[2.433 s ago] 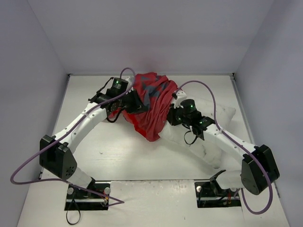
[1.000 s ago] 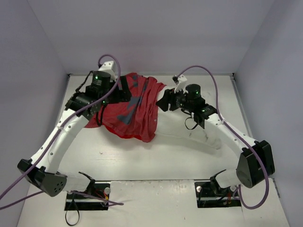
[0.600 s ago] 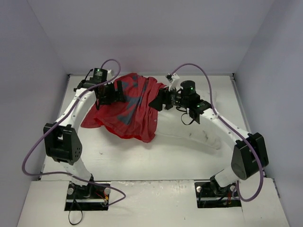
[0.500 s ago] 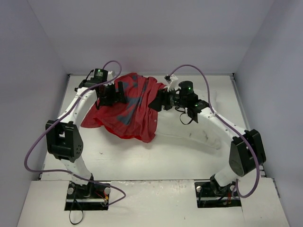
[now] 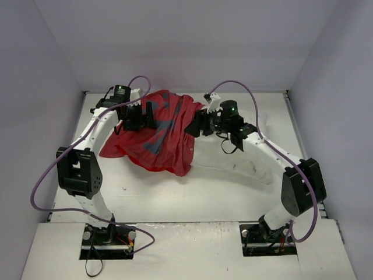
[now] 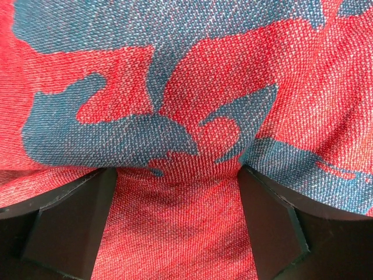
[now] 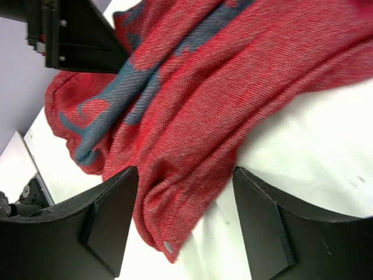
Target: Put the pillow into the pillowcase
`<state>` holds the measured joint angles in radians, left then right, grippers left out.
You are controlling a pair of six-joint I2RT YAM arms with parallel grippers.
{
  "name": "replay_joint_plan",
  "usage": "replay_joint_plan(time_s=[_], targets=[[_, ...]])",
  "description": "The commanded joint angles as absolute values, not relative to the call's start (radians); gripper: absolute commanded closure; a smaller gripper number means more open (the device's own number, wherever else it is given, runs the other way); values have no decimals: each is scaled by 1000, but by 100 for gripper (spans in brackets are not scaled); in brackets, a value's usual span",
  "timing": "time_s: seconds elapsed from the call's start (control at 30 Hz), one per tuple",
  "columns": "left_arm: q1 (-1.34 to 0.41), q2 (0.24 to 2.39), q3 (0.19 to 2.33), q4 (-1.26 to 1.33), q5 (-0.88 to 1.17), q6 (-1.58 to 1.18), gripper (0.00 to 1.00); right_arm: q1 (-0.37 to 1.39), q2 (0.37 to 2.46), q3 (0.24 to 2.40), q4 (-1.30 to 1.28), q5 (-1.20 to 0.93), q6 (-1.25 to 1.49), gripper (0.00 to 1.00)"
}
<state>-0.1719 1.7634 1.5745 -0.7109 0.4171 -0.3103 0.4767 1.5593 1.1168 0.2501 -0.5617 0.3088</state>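
Pillowcase [image 5: 157, 137]: one, lying partly over one pillow [image 5: 236, 166].

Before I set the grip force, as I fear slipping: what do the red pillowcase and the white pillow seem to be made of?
The pillowcase looks like woven cloth, matte, perhaps cotton or polyester: diagonal weave lines show close up, and it drapes in soft folds. The pillow seems to have a plain white, matte fabric shell; its weave is too fine to tell.

The pillowcase [image 5: 160, 131] lies draped over the left end of the pillow [image 5: 247, 166], toward the back of the counter [image 5: 175, 198].
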Motion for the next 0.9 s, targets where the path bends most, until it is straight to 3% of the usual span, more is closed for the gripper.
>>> replay_joint_plan(time_s=[0.0,0.47,0.5,0.6,0.63,0.7,0.73,0.77,0.8,0.87], targets=[[-161,1691,1575,-686,402,-259,19,445,1491,1115,302,-537,288,38],[-164,1767,1505,-637,578,-230,21,477,1638,1219,308,-627,301,37],[-164,1772,1502,-638,586,-230,38,477,1644,1223,311,-626,299,37],[-166,1764,1499,-635,586,-233,75,482,1669,1232,311,-624,296,41],[-164,1760,1497,-631,581,-238,100,482,1672,1235,311,-623,296,51],[-163,1744,1493,-624,568,-247,100,482,1663,1233,313,-615,291,64],[-163,1740,1491,-623,555,-256,100,482,1640,1230,313,-597,288,84],[-163,1724,1488,-614,526,-261,100,477,1620,1218,311,-585,281,95],[-164,1717,1482,-606,514,-265,100,471,1599,1209,310,-572,279,100],[-163,1703,1465,-588,485,-285,100,453,1514,1178,310,-548,278,100]])
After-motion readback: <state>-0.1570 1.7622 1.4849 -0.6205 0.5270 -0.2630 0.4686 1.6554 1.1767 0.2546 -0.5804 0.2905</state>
